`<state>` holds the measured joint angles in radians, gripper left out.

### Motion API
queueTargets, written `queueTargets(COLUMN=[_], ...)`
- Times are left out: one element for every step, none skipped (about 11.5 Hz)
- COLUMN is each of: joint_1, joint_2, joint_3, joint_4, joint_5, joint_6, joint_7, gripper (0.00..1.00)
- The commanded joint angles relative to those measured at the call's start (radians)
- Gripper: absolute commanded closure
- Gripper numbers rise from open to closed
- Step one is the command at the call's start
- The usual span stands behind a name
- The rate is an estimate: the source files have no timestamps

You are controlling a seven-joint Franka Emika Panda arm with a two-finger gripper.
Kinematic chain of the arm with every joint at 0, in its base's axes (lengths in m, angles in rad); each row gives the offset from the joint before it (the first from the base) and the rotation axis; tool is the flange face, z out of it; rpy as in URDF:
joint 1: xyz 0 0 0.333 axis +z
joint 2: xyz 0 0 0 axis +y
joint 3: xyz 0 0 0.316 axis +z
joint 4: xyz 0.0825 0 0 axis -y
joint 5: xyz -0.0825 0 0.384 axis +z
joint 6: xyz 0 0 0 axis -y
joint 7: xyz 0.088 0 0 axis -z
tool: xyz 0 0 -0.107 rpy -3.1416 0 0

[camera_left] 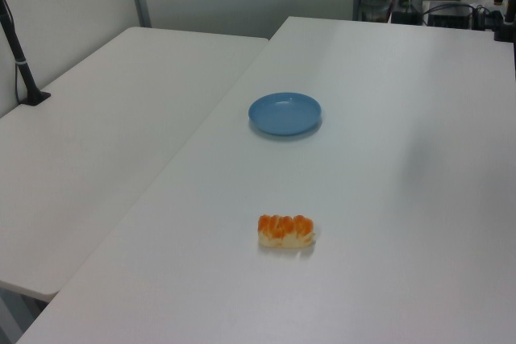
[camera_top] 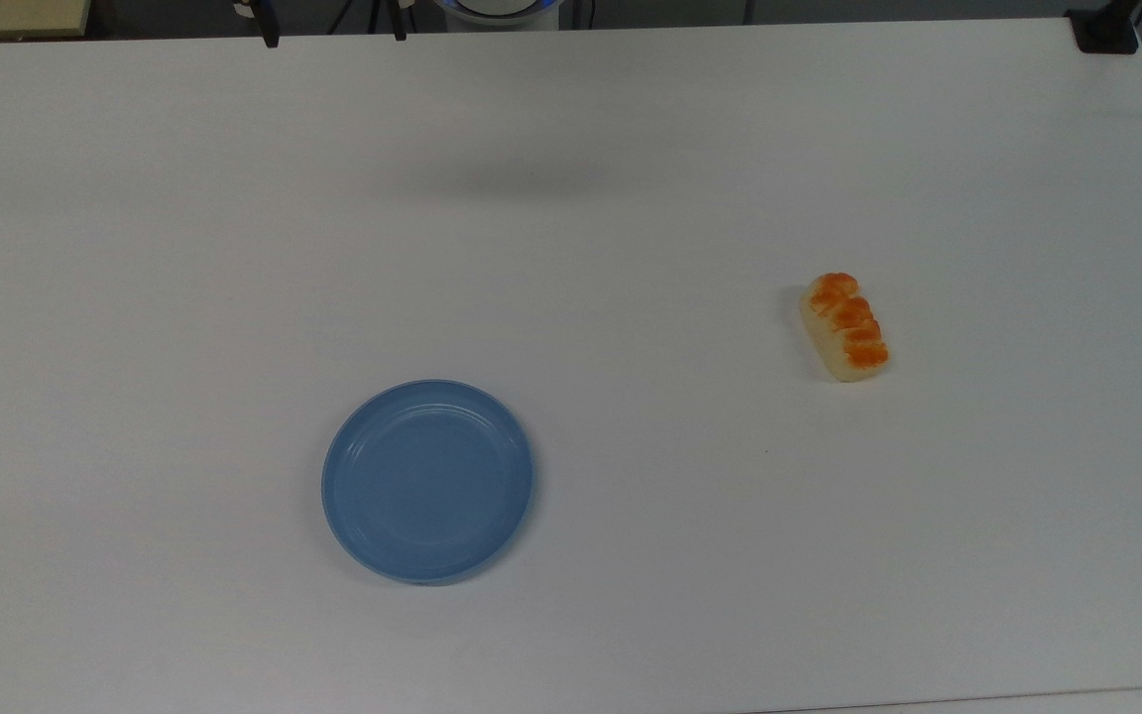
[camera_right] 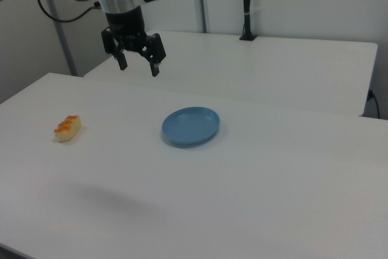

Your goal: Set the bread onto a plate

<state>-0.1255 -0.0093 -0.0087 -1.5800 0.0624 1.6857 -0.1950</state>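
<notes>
The bread [camera_top: 846, 327] is a small cream loaf with an orange-brown segmented top, lying on the white table at the top view's right; I also see the bread [camera_left: 285, 231] and the bread [camera_right: 67, 128] in the side views. The round blue plate [camera_top: 427, 481] sits bare at the top view's lower middle, also the plate [camera_left: 285, 113] and the plate [camera_right: 190, 126]. My gripper [camera_right: 139, 67] hangs open high above the table in the right view, apart from both things, nothing between its fingers.
A second white table [camera_left: 89, 134] adjoins at the left view's left, with a black post [camera_left: 20, 62] clamped to it. The same black post [camera_right: 246, 4] stands behind in the right view. The arm's base [camera_top: 497, 10] is at the top view's upper edge.
</notes>
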Motion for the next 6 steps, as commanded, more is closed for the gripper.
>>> queueTargets(joint_1=[0.02, 0.02, 0.02, 0.02, 0.02, 0.02], joint_2=[-0.041, -0.041, -0.041, -0.041, -0.04, -0.041], joint_3=[-0.004, -0.004, -0.004, -0.004, -0.004, -0.004], joint_4=[-0.029, -0.029, -0.031, -0.031, -0.031, -0.034], joint_5=[-0.012, -0.012, -0.012, -0.012, -0.012, -0.012], joint_6=[-0.015, -0.017, -0.017, -0.017, -0.017, -0.017], joint_7=[0.018, 0.019, 0.019, 0.016, 0.014, 0.014], gripper=[0.0, 0.0, 0.0, 0.0, 0.0, 0.0])
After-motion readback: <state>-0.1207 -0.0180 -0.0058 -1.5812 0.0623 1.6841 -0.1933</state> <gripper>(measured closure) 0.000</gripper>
